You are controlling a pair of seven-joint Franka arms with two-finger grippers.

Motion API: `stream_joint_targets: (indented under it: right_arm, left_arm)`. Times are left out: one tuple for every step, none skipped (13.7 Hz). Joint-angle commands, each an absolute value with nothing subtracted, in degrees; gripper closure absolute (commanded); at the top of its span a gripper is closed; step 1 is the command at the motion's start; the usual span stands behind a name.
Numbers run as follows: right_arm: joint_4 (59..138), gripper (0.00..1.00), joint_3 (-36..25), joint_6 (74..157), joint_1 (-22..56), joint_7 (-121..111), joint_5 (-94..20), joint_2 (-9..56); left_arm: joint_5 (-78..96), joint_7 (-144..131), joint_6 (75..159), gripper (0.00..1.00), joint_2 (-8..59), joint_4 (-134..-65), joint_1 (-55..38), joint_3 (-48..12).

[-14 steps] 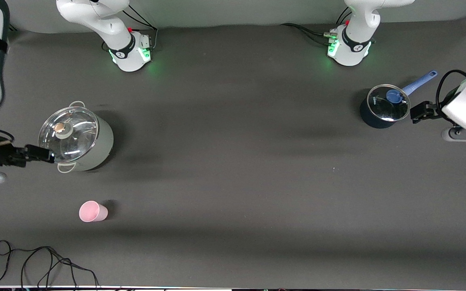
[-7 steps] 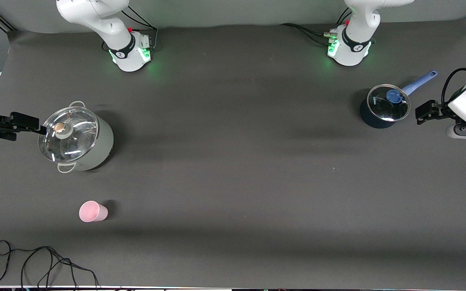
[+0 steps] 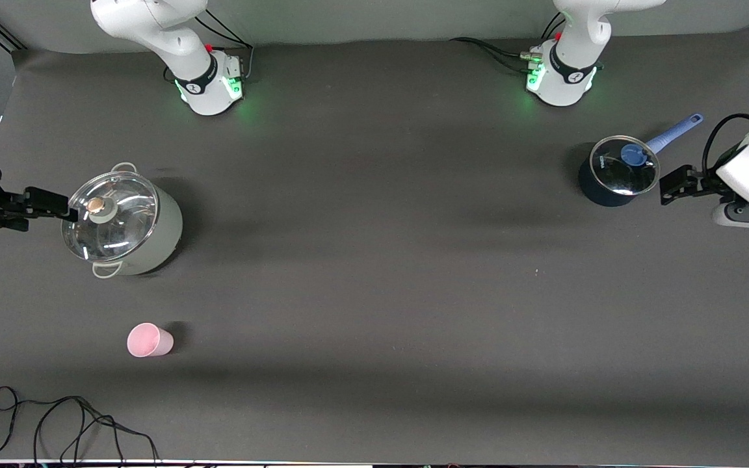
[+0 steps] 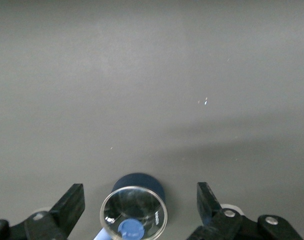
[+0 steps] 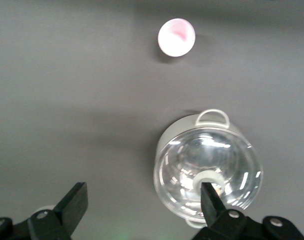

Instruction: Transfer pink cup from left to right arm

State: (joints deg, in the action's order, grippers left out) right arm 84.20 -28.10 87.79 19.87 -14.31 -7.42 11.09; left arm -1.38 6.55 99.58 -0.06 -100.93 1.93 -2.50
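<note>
The pink cup (image 3: 149, 340) stands upright on the table at my right arm's end, held by neither hand, nearer the front camera than the white lidded pot (image 3: 122, 223). My right gripper (image 3: 56, 203) hangs at the edge of that pot's glass lid, fingers (image 5: 74, 202) spread wide on nothing, the cup well clear of them. My left gripper (image 3: 672, 184) hovers just beside the dark blue saucepan (image 3: 615, 173) at the other end, fingers (image 4: 71, 204) equally wide and bare.

A cup resting here suits either a handover yet to come or one finished and set down; I cannot tell which.

Against a second ago, my right gripper has pulled back from over the pot toward the table edge, then crept slightly inward; my left drifted out and back. The cup has not moved.
</note>
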Motion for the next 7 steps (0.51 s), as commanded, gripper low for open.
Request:
stream_joint_targets:
  right_arm:
    - [86.74, 0.0, -28.21, 90.26, 20.57, -13.8, -5.45, 9.06]
    - [88.4, 0.0, -28.21, 91.83, 20.57, -13.36, -5.45, 8.1]
    - [91.12, 0.0, -28.21, 94.02, 20.65, -13.19, -5.28, 6.35]
    - [94.45, 0.0, -28.13, 96.74, 20.65, -13.1, -5.27, 4.24]
    - [96.22, 0.0, -28.04, 98.25, 21.26, -11.36, -5.1, 3.09]
    - [96.24, 0.0, -28.04, 98.09, 21.44, -9.16, -5.1, 3.08]
    - [96.24, 0.0, -27.95, 98.0, 21.97, -6.53, -5.01, 3.08]
  left_arm:
    - [0.53, 7.47, 103.01, 0.0, -2.29, -104.33, 2.37, -2.37]
    - [0.7, 7.47, 102.92, 0.0, -2.29, -104.41, 2.37, -2.37]
    - [0.7, 7.47, 102.66, 0.0, -2.37, -104.41, 2.46, -2.37]
    - [0.7, 7.47, 102.66, 0.0, -2.37, -104.41, 2.55, -2.37]
    - [0.7, 7.47, 102.48, 0.0, -2.37, -104.41, 2.55, -2.37]
    - [0.7, 7.56, 102.13, 0.0, -2.37, -104.41, 2.64, -2.37]
    - [0.7, 7.47, 101.95, 0.0, -2.46, -104.41, 2.64, -2.37]
